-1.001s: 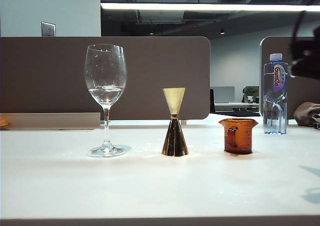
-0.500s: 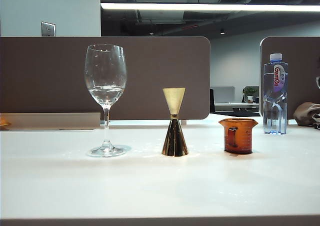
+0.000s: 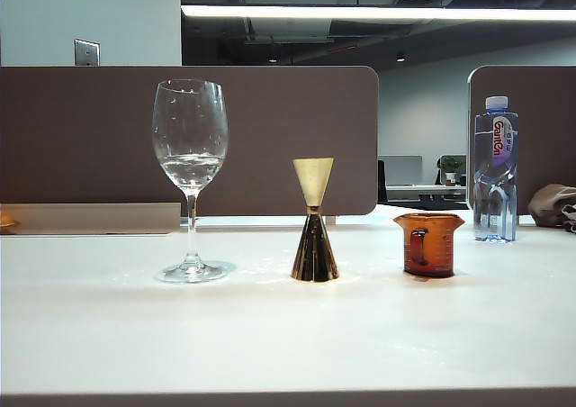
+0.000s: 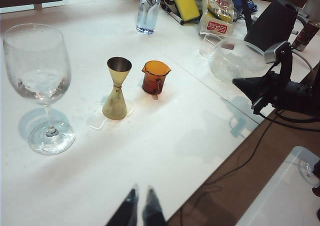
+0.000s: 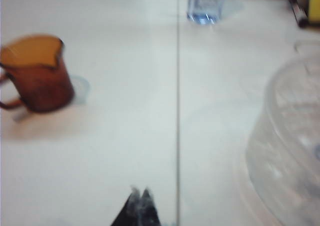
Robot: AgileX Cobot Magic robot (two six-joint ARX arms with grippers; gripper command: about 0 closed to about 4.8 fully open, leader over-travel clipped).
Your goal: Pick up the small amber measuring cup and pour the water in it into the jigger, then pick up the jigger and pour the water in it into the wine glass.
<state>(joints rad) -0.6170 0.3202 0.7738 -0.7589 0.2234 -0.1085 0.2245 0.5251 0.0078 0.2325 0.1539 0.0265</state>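
Fingers of the right gripper (image 5: 140, 198) are pressed together and hold nothing; they hang above bare desk (image 3: 270, 335), with the small amber measuring cup (image 5: 35, 73) well off to one side and further out from the tips. Its handle sticks out on the side away from them. Fingers of the left gripper (image 4: 141, 206) look nearly shut too, a thin gap between the tips, empty, high over the desk edge.

From the left wrist view, all three vessels stand upright in a row, apart from each other: the wine glass (image 4: 37, 81) with a little water (image 3: 190, 166) in its bowl, the jigger (image 4: 117, 88) in the middle, the amber cup beside it. The jigger stands nearer the left fingers than the cup does; the cup seems to lie on the right arm's side. With water already in the glass, both pours may be finished.

Readable writing: the plastic water bottle (image 3: 496, 168) carries a label reading roughly "GanCn". A packet (image 4: 217, 13) behind has a red patch, illegible.
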